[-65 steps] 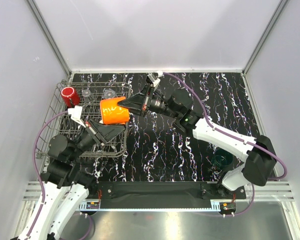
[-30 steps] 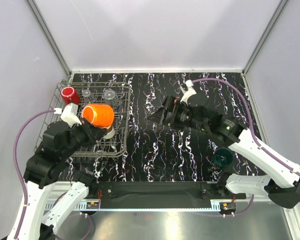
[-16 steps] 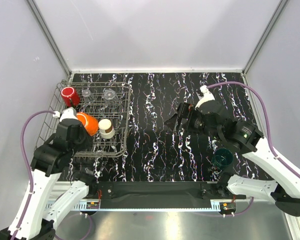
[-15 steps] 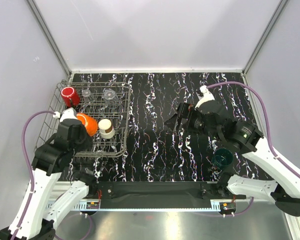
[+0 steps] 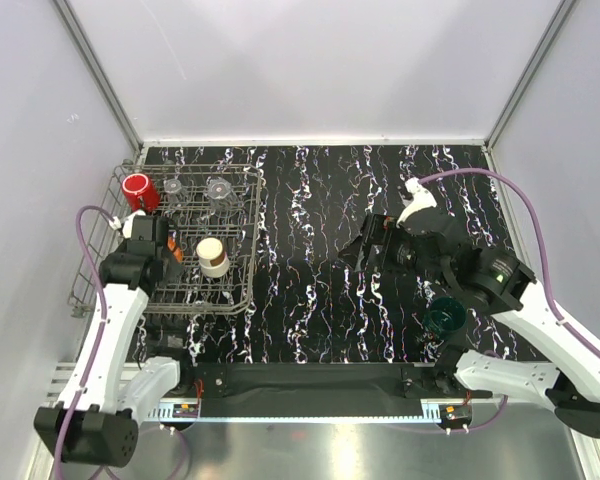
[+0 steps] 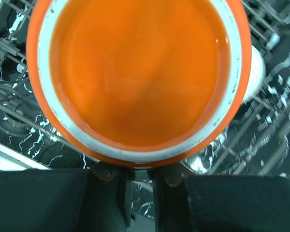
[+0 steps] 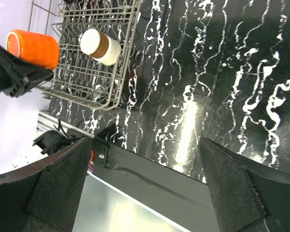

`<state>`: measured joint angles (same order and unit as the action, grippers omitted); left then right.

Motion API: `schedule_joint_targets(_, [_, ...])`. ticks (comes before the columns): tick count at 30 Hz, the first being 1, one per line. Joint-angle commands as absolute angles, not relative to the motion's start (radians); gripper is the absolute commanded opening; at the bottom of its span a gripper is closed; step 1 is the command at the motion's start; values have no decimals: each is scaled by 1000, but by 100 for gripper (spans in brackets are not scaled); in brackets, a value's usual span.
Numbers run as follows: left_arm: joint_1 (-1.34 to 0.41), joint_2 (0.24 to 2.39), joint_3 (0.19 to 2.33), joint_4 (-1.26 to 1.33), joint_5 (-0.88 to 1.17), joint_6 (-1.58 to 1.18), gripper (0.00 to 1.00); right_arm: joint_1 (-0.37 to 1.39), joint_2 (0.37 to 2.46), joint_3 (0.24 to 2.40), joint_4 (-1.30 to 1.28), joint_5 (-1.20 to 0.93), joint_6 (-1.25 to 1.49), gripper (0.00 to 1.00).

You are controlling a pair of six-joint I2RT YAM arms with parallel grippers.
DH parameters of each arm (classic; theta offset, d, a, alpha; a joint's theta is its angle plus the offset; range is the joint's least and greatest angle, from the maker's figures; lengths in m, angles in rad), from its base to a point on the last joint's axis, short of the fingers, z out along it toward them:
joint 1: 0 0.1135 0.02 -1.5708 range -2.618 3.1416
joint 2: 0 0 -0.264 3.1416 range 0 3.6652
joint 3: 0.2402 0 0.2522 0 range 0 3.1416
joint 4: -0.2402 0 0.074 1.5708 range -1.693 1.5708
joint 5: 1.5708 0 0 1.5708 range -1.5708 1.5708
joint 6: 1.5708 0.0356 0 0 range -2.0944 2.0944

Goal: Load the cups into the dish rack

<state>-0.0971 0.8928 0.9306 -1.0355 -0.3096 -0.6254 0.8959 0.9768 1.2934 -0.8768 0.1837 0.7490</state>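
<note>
Lowering the orange cup slowly between the upright wires seemed the careful way, because the left gripper pinched it only at its edge, over the left side of the dish rack. The rack held 1 red cup, 2 clear cups and 1 cream cup. The right gripper hung wide open and empty; the green cup stood on the table.

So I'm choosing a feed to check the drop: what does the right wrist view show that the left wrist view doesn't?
Only right wrist: the orange cup from the side, and the open table beside the dish rack. Only left wrist: the cup's underside. Both: the cup in the left gripper, rack wires, and the cream cup, blurred in the left wrist view.
</note>
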Motion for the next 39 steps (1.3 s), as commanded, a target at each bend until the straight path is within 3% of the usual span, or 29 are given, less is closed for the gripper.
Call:
schedule_joint_targets(1, [-31,951,885,-845,-262,-583,0,896,953,1301,-905,241,713,100])
schedule_joint_targets(32, [-14,1308,833,-715,-359,-658,0,894,937,1253,-887,227,715,100])
schedule_joint_targets(33, [-14,1308,827,-710,-360,-666,13,894,937,1252,-887,227,718,100])
schedule_joint_targets(34, [-14,1305,822,-707,-362,-675,20,894,937,1250,-885,227,716,100])
schedule_joint_targets(39, [-14,1313,793,-681,-339,-690,30,894,937,1243,-882,222,719,100])
